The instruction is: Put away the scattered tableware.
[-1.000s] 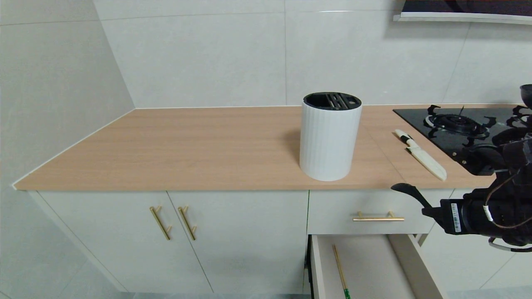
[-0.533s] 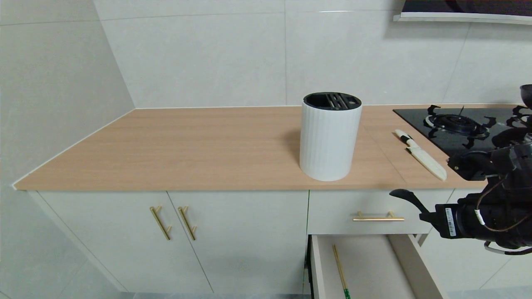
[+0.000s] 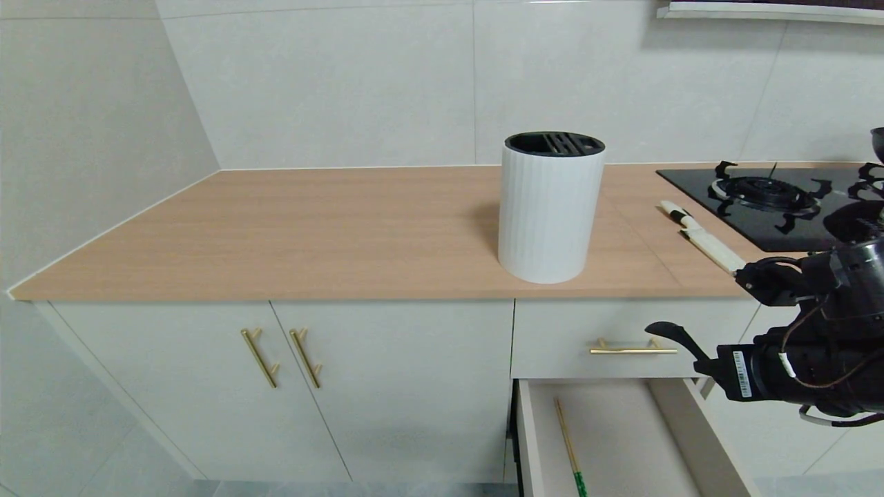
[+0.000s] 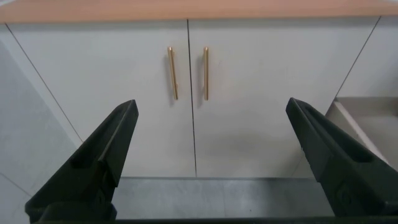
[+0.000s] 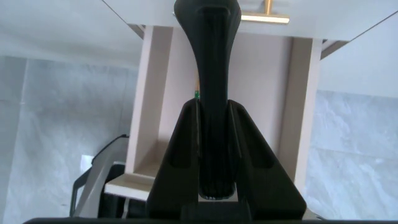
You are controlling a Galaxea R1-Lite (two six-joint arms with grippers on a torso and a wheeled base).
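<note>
**Handling note (a judgement).** The step in hand looks to be putting the black spoon into the open drawer. The knife lies flat on the countertop point(image 3: 311, 235) between the white slotted holder point(image 3: 549, 207) and the gas hob point(image 3: 766, 200), blade toward the front edge, handle toward the wall. The right gripper point(image 3: 673, 333) hangs low in front of the open drawer point(image 3: 621, 435), fingers closed on the black spoon. It should lower the spoon into the open drawer and let it go there, then take the knife by the handle, not the blade. It should then tip the knife point-down and feed it into a slot in the holder's black top, without nudging the holder or the hob's pan supports.

**Stock, largest first**
- countertop, 1: wood-look, running along the tiled wall
- cabinet doors point(image 3: 276, 386), 2: shut, under the counter
- drawers, 2: the upper drawer point(image 3: 552, 338) shut, the open drawer below it pulled out
- gas hob, 1: black, at the counter's right end
- white slotted holder, 1: upright on the counter above the drawers
- grippers, 2: right gripper as noted; left gripper point(image 4: 211, 107) facing the cabinet doors, fingers spread wide, empty
- knife, 1: pale blade
- chopsticks point(image 3: 570, 449): green-tipped, on the floor of the open drawer along its left side; a single stick or a pair lying together, too thin to tell
- brass handles point(image 3: 632, 350), 3: one on each door, one on the upper drawer
</note>
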